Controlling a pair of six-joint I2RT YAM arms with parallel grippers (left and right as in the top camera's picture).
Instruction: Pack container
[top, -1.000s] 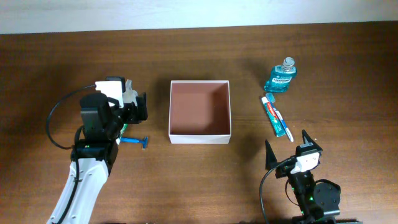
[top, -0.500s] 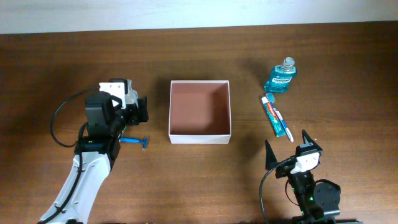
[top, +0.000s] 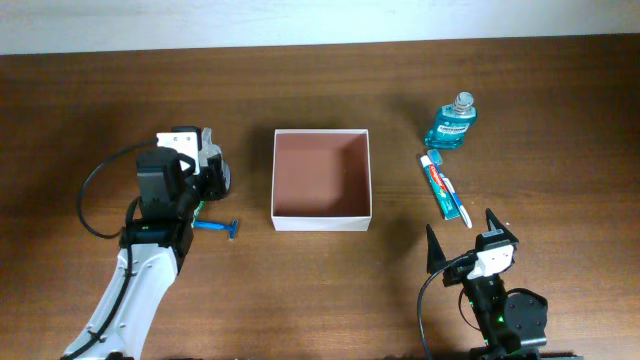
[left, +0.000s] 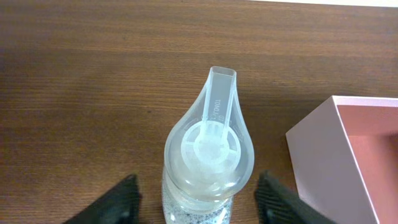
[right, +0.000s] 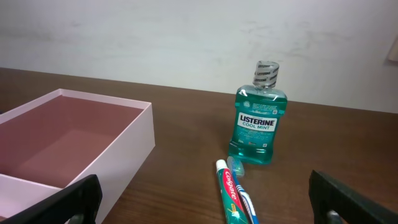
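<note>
The container (top: 322, 220), a square shallow white-walled box with a reddish-brown inside, sits mid-table; its corner (left: 317, 155) shows at the right of the left wrist view. Left of it stands a clear bottle (left: 209, 149) with a clear spouted cap. My left gripper (top: 216, 178) straddles this bottle. Its dark fingers (left: 121, 200) stand on either side of the bottle, and a gap still shows on the left. My right gripper (top: 462, 232) hangs open near the front edge, nothing between its fingers (right: 68, 202).
A teal mouthwash bottle (top: 452, 123) stands at the back right. A toothpaste tube (top: 438, 185) and a blue toothbrush (top: 457, 200) lie just in front of it. A blue razor (top: 218, 227) lies beside my left arm.
My left arm lowered slightly at the bottle, and its jaws have narrowed around it. The right arm has not moved.
</note>
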